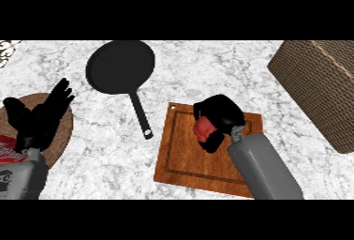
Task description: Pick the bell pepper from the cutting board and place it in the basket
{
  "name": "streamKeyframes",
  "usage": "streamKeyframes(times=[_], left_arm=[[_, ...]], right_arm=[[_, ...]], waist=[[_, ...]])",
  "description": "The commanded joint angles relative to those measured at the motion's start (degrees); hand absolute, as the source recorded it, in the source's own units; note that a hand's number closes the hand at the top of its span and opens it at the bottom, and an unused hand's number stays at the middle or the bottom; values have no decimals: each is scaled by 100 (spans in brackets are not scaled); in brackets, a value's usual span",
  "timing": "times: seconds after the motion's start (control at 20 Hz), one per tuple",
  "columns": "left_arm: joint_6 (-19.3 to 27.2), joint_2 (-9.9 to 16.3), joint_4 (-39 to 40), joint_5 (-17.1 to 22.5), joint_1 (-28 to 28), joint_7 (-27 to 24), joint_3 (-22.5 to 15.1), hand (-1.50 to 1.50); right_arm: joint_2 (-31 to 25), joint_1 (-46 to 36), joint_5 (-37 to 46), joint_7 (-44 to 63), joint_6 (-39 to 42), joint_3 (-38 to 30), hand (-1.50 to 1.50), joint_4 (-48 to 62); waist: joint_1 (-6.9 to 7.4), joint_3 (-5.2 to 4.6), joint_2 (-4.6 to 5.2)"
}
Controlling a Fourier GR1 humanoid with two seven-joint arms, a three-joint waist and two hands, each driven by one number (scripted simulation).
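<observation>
light: bright and even across the marble worktop (207, 70) | source: no clear direction | shadows: barely any under the pan (120, 65) or cutting board (187, 154) | glare: none | black hands read as flat silhouettes, detail lost | edges: straight lines, no bending

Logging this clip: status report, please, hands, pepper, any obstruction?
Right hand curled round red bell pepper, over cutting board. Left hand open, resting at left. Basket at right, path unobstructed.

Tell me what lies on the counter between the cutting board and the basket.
Nothing: the head view shows only bare marble counter between the cutting board and the basket. The right hand is curled round the bell pepper over the board.
</observation>
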Motion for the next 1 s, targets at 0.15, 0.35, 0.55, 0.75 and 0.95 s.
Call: streamKeyframes(times=[0.15, 0.35, 0.55, 0.75, 0.95], left_arm=[[-35, -2, -105, 11, -10, -12, -31, 0], [-126, -149, 8, -15, -253, -22, -249, 0], [-135, -236, 70, -53, -445, 69, -381, 0], [-187, -145, 122, -151, -350, -29, -402, 0], [-55, -223, 264, -152, -663, 140, -367, 0]], right_arm=[[79, -187, -620, 2904, -1170, -1847, 150, 342], [80, -983, -1133, 4237, -2226, -2079, 150, 610], [81, -1808, -1378, 4593, -3803, -1927, 150, 684], [81, -2507, -895, 5045, -5126, -1448, 150, 999], [81, -3410, -176, 6125, -5724, -1178, 150, 1848]], waist=[[175, 19, 91], [496, 9, 141], [719, 7, 154], [718, -16, 101], [610, -25, 99]])
